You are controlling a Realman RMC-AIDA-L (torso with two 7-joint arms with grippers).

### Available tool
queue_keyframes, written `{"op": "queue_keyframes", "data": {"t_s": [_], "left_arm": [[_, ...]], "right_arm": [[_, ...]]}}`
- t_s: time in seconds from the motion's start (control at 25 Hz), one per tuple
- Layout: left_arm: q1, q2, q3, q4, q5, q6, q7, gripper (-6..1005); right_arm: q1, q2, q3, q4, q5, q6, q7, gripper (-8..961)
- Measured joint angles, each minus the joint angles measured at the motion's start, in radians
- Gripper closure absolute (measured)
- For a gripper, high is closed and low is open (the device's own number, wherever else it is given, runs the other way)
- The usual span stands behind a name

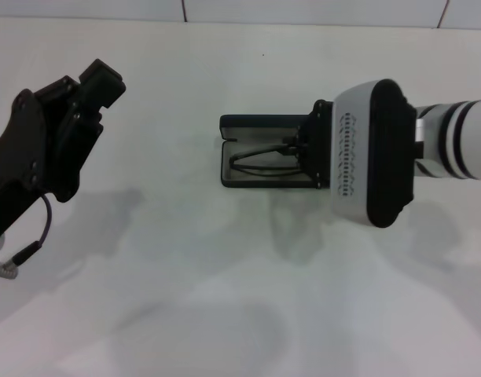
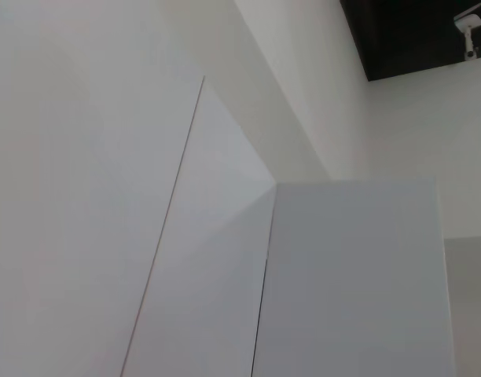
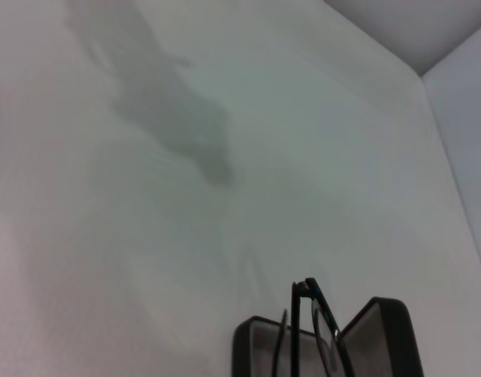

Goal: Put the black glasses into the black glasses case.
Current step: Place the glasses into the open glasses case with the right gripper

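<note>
Even, bright overhead light on the white table point(image 1: 225, 314); soft grey arm shadows pool lower centre, right wrist view hazy

A plain white counter point(image 1: 225, 298) fills nearly the whole head view, with soft grey shadows across its lower half. Along the top edge runs a white wall point(image 1: 303, 9) split by thin seams. High in the left wrist view's upper right corner sits a small camera point(image 2: 470, 23).

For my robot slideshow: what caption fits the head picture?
Right gripper lowers black glasses into the open black case; left gripper waits aside.
</note>
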Motion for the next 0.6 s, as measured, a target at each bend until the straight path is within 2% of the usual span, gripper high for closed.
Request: {"op": "queue_keyframes", "data": {"t_s": [0.24,0.6], "left_arm": [[-0.001,-0.005,0.0,-0.001,-0.001,-0.001,0.0,933],[-0.013,-0.008,0.0,-0.001,-0.001,-0.004,0.002,935]], "right_arm": [[0.021,0.0,-0.065,0.087,-0.012,0.12,0.002,862],[0.037,0.0,-0.096,0.147,-0.014,0.189,0.022,858]]}}
